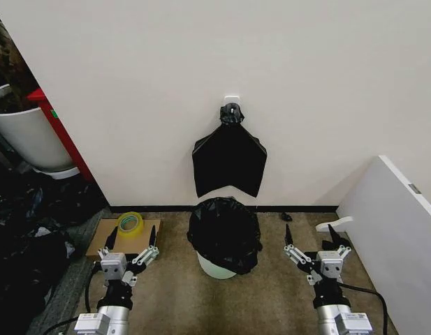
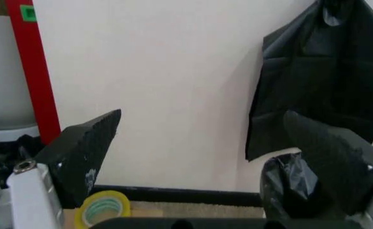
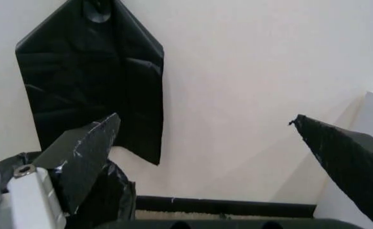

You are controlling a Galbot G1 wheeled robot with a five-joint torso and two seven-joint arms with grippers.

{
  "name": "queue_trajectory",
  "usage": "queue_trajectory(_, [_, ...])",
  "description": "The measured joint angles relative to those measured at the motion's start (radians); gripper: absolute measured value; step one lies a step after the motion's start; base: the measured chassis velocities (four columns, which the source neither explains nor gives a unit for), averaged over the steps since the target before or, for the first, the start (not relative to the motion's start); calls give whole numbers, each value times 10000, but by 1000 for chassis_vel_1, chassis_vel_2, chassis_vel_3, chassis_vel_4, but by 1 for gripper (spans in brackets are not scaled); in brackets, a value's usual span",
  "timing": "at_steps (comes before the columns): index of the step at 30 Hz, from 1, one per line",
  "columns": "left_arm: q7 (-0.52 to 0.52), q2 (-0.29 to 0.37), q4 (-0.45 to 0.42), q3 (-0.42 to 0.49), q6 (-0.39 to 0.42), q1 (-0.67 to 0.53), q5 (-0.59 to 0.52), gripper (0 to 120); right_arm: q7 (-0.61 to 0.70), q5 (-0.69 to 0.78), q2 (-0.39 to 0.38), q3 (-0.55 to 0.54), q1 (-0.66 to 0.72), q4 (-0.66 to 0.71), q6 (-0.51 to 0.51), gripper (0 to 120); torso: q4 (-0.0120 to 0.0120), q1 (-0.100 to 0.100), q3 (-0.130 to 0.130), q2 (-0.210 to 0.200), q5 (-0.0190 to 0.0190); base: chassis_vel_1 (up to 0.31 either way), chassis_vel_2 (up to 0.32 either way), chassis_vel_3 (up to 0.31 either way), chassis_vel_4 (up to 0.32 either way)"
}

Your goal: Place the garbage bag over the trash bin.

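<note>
The crinkled black garbage bag (image 1: 223, 233) is draped over the cream-white trash bin (image 1: 214, 268), whose base shows below the plastic; the bin stands on the carpet by the wall, between my two arms. An edge of the bag shows in the left wrist view (image 2: 287, 185) and in the right wrist view (image 3: 110, 195). My left gripper (image 1: 131, 241) is open, to the left of the bin and apart from it. My right gripper (image 1: 309, 241) is open as well, to the bin's right, holding nothing.
Flat black bags (image 1: 229, 159) hang from a wall hook above the bin. A yellow tape roll (image 1: 130, 223) lies on cardboard (image 1: 103, 237) at left. A white plant pot (image 1: 30, 136) and red post (image 1: 61, 136) stand far left; a white panel (image 1: 397, 223) leans at right.
</note>
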Motion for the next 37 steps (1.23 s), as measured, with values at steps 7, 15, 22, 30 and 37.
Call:
queue_trajectory(7, [-3,-50,68,144,-26,35,151,100,-26,2,48,-1,-59,51,28,100,0,0,0,0,0,0,0,0,0])
queue_trajectory(15, [-57,100,201,-61,-125,186,132,100,-290,-86,132,-65,-312,155,46,100,1,0,0,0,-1,0,0,0,0])
queue_trajectory(22, [-61,356,256,-23,-104,338,91,100,-412,-179,441,35,-513,299,122,100,0,0,0,0,-2,0,0,0,0])
queue_trajectory(30, [-64,402,226,158,-4,182,127,100,-419,-292,617,-58,-650,492,118,100,0,0,0,0,-3,0,0,0,0])
queue_trajectory(37, [-64,423,200,158,-18,219,185,100,-418,-326,643,-61,-682,565,117,100,0,0,0,0,-3,0,0,0,0])
